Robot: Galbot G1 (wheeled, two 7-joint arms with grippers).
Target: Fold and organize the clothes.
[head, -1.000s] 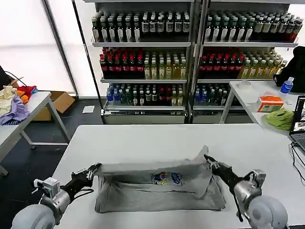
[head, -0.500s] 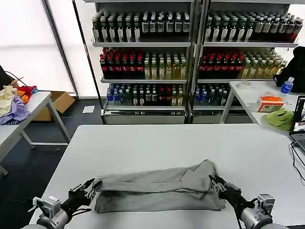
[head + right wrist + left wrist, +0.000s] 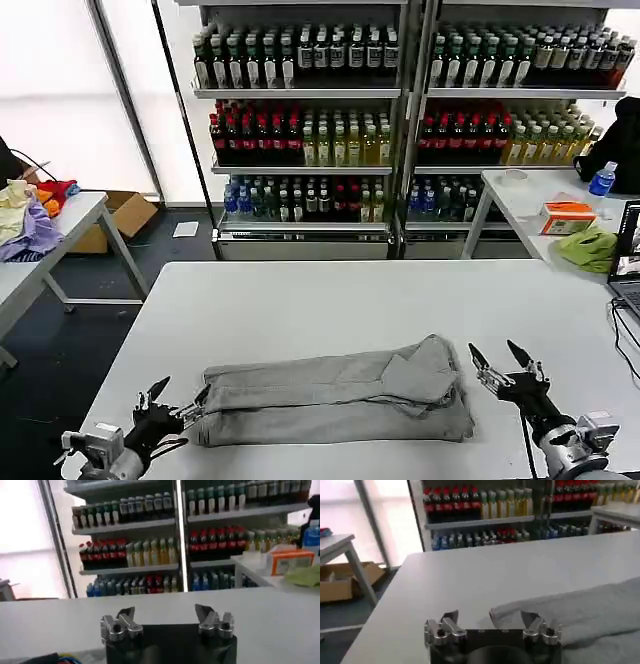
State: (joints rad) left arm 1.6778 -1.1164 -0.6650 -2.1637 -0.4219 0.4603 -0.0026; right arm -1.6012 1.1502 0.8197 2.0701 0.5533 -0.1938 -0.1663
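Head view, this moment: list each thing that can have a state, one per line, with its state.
Shirt: folded into a long band, lying flat on the white table, not held.
Left end effector: open, at the shirt's left end, not gripping it.
Right end effector: open, just clear of the shirt's right end.

I can't read any words or numbers here. The bottles [image 3: 300,55] on the shelves have labels, but they are too small for me to read. The orange box [image 3: 566,216] has marks I can't make out.
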